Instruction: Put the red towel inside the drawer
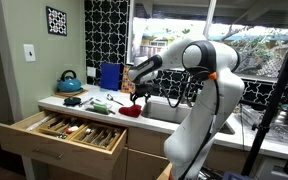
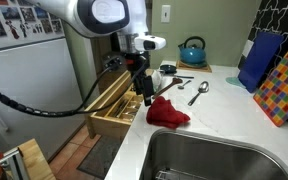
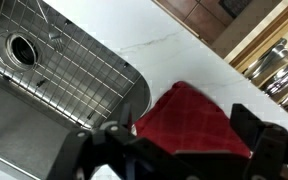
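1. The red towel (image 2: 168, 114) lies bunched on the white counter (image 2: 229, 115), between the sink (image 2: 204, 155) and the open drawer (image 2: 116, 102). It is not in the drawer yet.
2. My gripper (image 3: 174, 148) hangs over the towel's drawer-side edge. In the wrist view its jaws are spread wide, one finger on each side of the cloth, with nothing clamped between them.
3. I judge the step in hand to be the pick. I would lower straight down until the fingertips near the counter, then close over a thick fold and not a thin corner, so the cloth does not slip out on the lift.
4. I would lift high enough for the hanging cloth to clear the drawer front. A trailing edge could snag there or on the utensils (image 1: 79, 130) inside.
5. The wrist view gives me the jaw spread and the towel centred between the fingers, but no sense of height above it.
6. An exterior view shows the gripper (image 2: 144, 98) low at the towel's edge, though I cannot tell whether it touches.
7. Only an exterior view shows the whole drawer (image 1: 69, 132) pulled out, with its divided tray.
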Tool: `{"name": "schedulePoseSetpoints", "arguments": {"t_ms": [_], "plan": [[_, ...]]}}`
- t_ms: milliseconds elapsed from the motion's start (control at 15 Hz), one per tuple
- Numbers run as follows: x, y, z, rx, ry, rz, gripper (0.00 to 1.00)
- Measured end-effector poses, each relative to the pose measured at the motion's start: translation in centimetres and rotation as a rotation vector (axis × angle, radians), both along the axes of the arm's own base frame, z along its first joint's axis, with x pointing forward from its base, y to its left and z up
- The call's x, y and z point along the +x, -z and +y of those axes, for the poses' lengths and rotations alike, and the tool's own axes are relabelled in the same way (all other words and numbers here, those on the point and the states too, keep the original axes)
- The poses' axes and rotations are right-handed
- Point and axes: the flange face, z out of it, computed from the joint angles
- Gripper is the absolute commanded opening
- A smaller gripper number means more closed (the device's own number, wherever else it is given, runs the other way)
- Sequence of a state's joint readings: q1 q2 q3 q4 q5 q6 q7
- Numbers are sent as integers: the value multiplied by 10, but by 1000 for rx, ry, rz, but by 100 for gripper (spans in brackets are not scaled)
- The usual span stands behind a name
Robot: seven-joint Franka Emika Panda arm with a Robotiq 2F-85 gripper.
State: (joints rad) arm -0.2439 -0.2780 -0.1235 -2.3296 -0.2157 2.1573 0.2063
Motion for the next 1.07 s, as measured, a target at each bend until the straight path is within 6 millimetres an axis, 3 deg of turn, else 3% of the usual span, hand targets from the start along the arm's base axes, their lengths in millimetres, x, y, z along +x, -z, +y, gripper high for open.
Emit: {"name": "schedulePoseSetpoints", "arguments": {"t_ms": [333,1067], "plan": [[9,5,-30,4,191,-19,100],[52,39,-101,91,520,-146,100]]}}
